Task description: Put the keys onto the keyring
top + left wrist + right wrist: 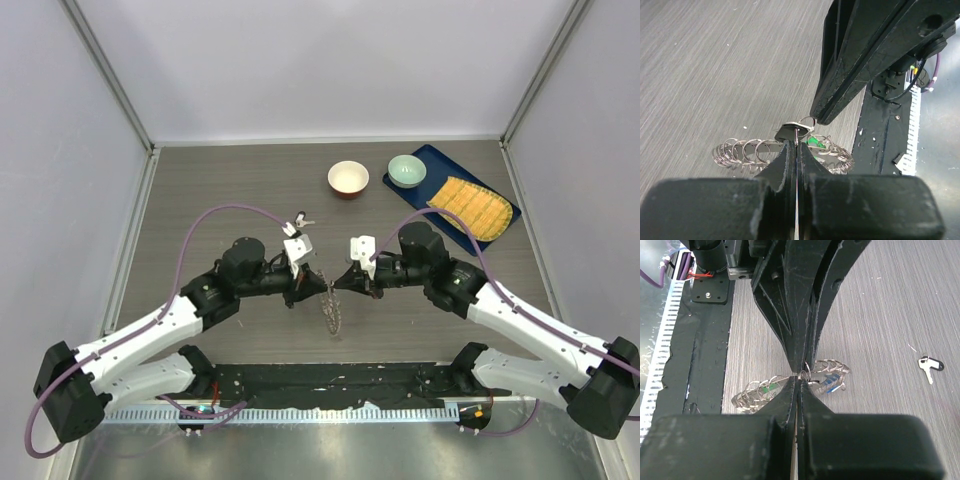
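Observation:
The keyring (333, 312) hangs edge-on between my two grippers, well above the table. It is fringed with silver rings in the left wrist view (740, 150), with a green cap showing. In the right wrist view (757, 390) green and blue caps show. My left gripper (320, 288) is shut on the ring's thin wire (797, 136), beside a dark-headed key (784, 132). My right gripper (340, 284) meets it tip to tip, shut on a key's small split ring (804, 374). A loose black-headed key (303, 219) lies on the table behind the left wrist; it also shows in the right wrist view (927, 366).
A red-and-white bowl (348, 179) and a green bowl (406, 170) stand at the back. A blue tray (432, 156) at the back right holds a yellow cloth (470, 207). A black mat (330, 385) runs along the near edge.

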